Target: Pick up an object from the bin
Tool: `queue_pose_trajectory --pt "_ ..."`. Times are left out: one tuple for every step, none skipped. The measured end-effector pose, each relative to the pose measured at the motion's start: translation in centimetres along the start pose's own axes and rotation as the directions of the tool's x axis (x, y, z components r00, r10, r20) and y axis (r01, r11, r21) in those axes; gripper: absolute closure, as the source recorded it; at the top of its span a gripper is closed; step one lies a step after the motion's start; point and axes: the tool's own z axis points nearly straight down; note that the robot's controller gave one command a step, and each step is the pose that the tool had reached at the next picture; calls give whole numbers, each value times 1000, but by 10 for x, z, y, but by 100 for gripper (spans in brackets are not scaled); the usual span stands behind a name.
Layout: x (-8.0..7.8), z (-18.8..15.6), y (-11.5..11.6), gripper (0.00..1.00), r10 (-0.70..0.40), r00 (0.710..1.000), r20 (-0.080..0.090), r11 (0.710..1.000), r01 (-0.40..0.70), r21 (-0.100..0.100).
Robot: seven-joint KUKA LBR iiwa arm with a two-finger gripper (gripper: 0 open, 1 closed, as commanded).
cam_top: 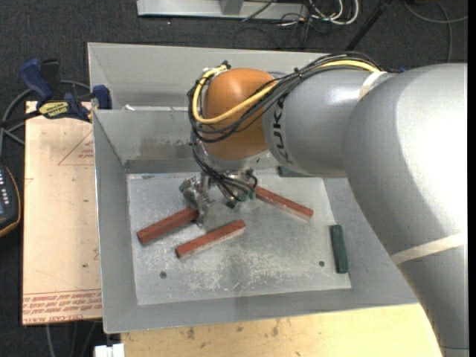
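Camera view: the hand (202,201) stands low over the floor of the bin (111,199), toward 11 o'clock from the floor's middle, below the orange wrist cover (230,110); its tip is at the upper-right end of a red-brown flat stick (167,226), which lies slanted toward 8 o'clock of the hand; how far the hand is open, and whether it grips the stick, cannot be told; a second red-brown stick (210,239) lies just beside, at 6 o'clock of the hand; a third red-brown stick (284,204) lies at 3 o'clock; a dark green stick (339,248) lies well apart at 4 o'clock, near the right wall.

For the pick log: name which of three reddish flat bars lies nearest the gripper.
The leftmost reddish flat bar: its right end is under the gripper; others lie apart.
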Motion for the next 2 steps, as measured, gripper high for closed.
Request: queue_pose_trajectory --pt "-24 -1 27 100 -479 878 2 878 479 0" --pt "-24 -132 14 100 -442 897 7 897 442 7"
